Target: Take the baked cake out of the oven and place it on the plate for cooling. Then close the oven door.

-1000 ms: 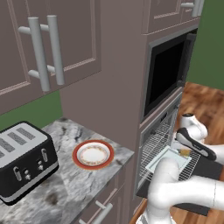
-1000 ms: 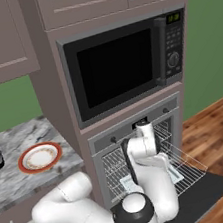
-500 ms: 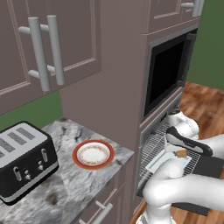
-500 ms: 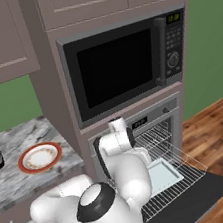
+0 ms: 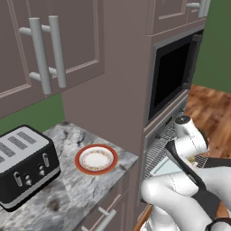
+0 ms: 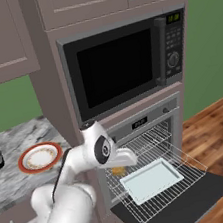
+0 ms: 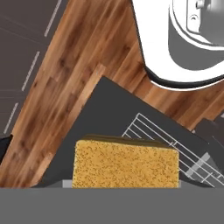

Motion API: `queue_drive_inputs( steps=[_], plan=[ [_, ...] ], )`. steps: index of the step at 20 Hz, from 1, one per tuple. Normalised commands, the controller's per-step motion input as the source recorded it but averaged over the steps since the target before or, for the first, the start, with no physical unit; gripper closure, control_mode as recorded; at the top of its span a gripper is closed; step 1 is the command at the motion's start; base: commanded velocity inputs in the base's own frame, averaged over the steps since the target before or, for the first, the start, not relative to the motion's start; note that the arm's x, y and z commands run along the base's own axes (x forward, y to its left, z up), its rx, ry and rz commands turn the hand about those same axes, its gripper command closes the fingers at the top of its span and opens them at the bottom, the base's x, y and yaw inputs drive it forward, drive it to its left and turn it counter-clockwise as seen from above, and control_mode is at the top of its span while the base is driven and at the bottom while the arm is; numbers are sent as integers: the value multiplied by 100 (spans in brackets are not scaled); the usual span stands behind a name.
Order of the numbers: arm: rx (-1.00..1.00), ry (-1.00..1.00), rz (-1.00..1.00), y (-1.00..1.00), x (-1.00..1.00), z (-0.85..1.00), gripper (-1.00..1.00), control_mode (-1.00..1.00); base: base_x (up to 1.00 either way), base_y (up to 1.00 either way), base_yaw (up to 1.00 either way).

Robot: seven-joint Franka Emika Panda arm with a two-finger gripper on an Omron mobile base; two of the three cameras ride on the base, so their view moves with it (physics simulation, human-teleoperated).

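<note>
The baked cake (image 7: 126, 162), a golden-brown block, sits between my gripper's jaws at the bottom of the hand view and hides the fingertips. In the right base view the cake (image 6: 118, 171) hangs under my gripper (image 6: 119, 167), over the left part of the pulled-out rack (image 6: 159, 149). In the left base view the cake (image 5: 191, 159) peeks out behind the wrist. The oven (image 6: 141, 123) stands with its oven door (image 6: 197, 199) lying flat. The orange-rimmed plate (image 5: 79, 159) (image 6: 22, 162) lies bare on the counter to the left.
A pale baking tray (image 6: 151, 179) rests on the rack. The black microwave (image 6: 122, 66) sits above the oven. A dark toaster (image 5: 25, 167) stands on the marble counter (image 5: 67, 198) left of the plate. Wood floor (image 7: 65, 74) lies below the door (image 7: 100, 113).
The arm has swung left, away from the rack's middle, carrying the cake toward the oven's left side. The tray stays on the rack.
</note>
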Motion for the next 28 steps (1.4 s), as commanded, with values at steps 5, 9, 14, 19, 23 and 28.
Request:
queue_drive_inputs(
  steps=[5,9,14,19,23,28],
  plan=[
    [3,-22,23,0,-55,98,100,-100,0,0,0],
    [1,-12,29,5,-56,84,100,-100,0,0,0],
    [1,0,35,32,-41,74,100,-100,0,0,0],
    [-2,3,39,65,-35,22,100,-100,0,0,0],
    [-6,-12,26,76,-44,0,100,-100,0,0,0],
    [-4,-14,21,73,-33,0,100,-100,0,0,0]
  ],
)
